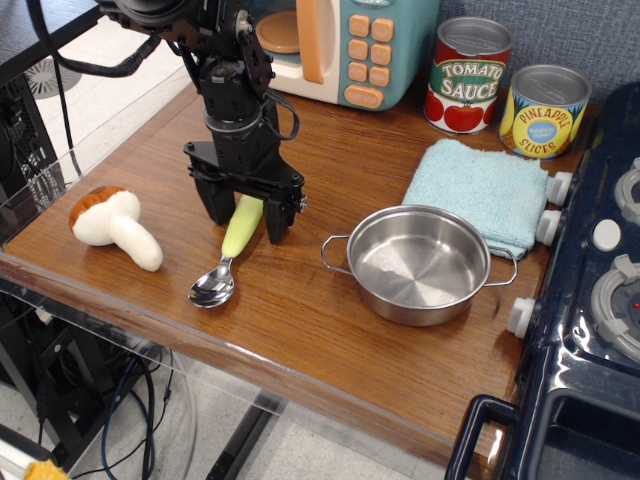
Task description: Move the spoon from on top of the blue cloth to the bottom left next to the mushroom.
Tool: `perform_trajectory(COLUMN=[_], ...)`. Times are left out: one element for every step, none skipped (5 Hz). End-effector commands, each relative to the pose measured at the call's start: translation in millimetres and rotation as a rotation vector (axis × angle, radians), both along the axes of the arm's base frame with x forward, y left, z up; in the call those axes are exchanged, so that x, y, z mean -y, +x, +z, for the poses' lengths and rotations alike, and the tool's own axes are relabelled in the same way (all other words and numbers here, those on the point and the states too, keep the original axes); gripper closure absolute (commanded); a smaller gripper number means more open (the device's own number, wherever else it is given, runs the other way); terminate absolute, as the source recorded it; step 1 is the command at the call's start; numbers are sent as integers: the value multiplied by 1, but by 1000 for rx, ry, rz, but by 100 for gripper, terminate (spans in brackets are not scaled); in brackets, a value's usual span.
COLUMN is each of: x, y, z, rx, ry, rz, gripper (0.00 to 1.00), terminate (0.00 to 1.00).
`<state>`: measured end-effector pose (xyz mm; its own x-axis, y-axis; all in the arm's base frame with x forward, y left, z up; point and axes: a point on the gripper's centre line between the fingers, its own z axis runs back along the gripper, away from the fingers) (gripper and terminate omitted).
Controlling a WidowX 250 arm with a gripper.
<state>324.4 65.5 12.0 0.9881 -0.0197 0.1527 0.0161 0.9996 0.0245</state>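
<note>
The spoon (228,254) lies flat on the wooden table, its shiny bowl toward the front edge and its yellow-green handle pointing back. My gripper (245,215) is open, its two black fingers standing either side of the handle's upper end, not closed on it. The mushroom (113,224) lies at the front left, a short gap left of the spoon's bowl. The blue cloth (480,192) lies at the right by the stove, with nothing on it.
A steel pot (420,262) stands right of the spoon, overlapping the cloth's front edge. A teal toy microwave (340,45) and two cans (468,75) stand at the back. A toy stove (600,290) borders the right side. The table's front edge is close to the spoon's bowl.
</note>
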Motion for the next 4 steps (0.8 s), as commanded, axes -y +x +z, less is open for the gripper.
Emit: perform_trajectory(x=[-2,-1,-3,-8], y=[19,19,15,12], z=[31,57,93,104], rx=[69,101,179,175], ry=[25,14,2,-6], rz=[-15,8,20,43], gripper=[0,0,0,0], terminate=[0,0,0,0])
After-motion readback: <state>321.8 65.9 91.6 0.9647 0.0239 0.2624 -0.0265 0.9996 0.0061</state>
